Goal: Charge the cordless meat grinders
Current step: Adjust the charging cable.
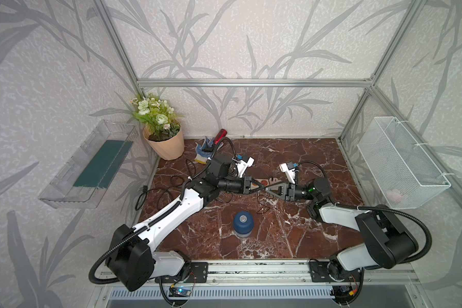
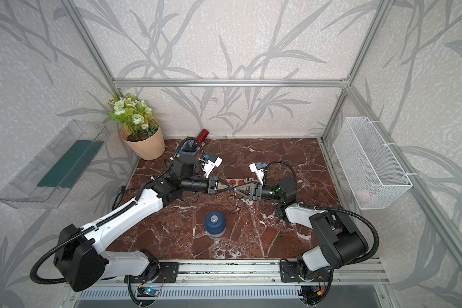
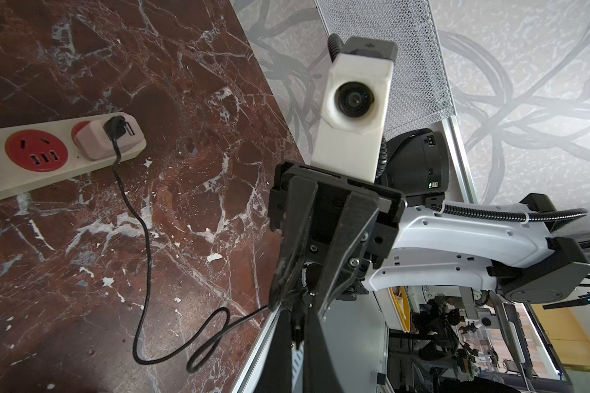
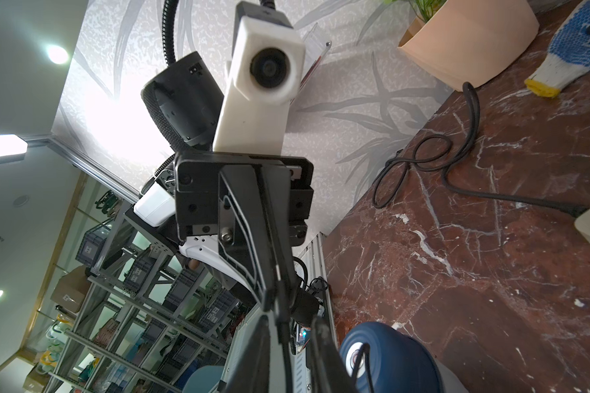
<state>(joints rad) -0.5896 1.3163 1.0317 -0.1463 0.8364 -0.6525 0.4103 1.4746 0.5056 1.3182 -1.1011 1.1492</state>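
the cordless meat grinder (image 1: pixel 242 223) stands upright on the marble table (image 1: pixel 304 234), at 6 o'clock from the meeting grippers. the left gripper (image 1: pixel 262 188) is clamped on the thin black cable (image 3: pixel 140 238) from the power strip (image 3: pixel 58 163). the right gripper (image 1: pixel 269 190) has its jaws slightly apart around the cable. the strip's markings are too small to read.

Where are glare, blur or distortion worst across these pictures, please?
Right wrist view: glare blows out the wall near a ceiling lamp; the meat grinder looks slightly soft. Left wrist view: even light, power strip sharp. Both top views: frame posts splay outward.
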